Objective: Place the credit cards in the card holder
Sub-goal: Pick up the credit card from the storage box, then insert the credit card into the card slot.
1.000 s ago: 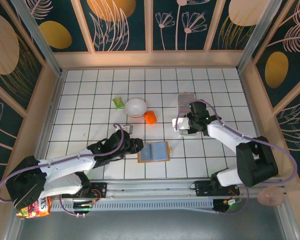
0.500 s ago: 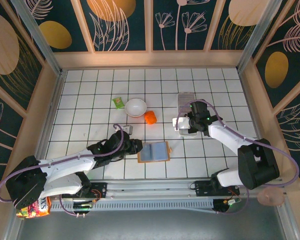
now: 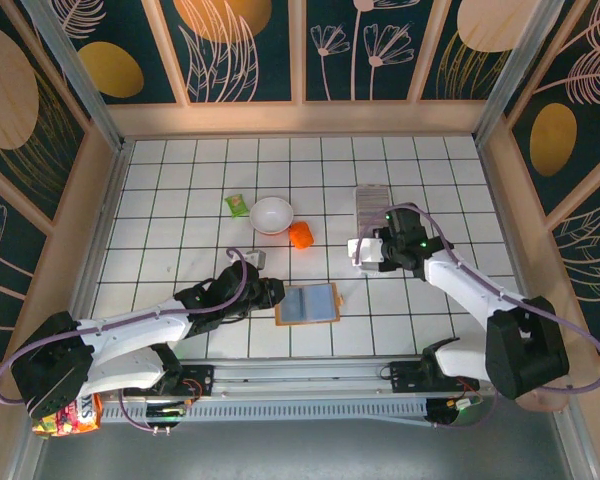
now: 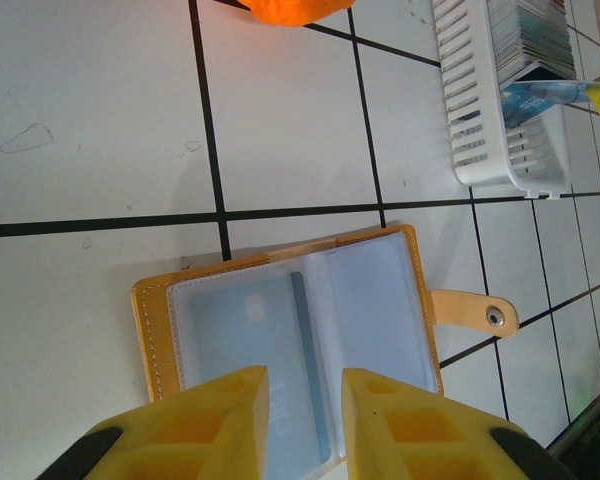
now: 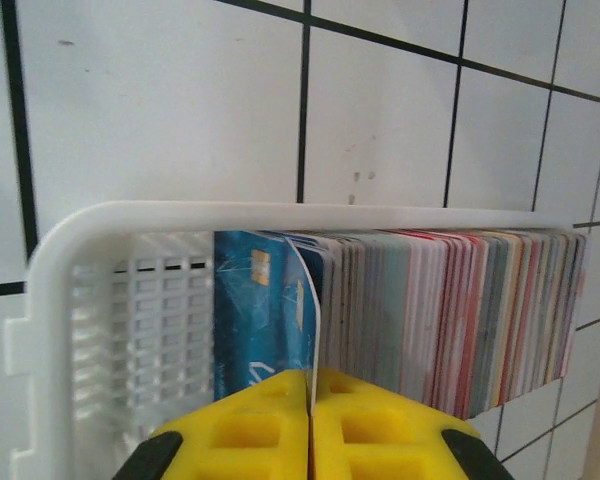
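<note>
Right tool (image 5: 310, 380): clamped on a blue credit card (image 4: 536, 94), held edge-on.
White basket of cards: just ahead of that tool, long axis across the frame.
Left tool (image 4: 305, 400): slightly parted, empty, over the wallet (image 4: 290, 330).
Nearer arm: right.

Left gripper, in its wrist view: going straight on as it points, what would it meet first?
Probably the wallet, lying open. The left gripper aims its parted fingers at the clear pockets directly ahead. How far off they are is unclear.
</note>
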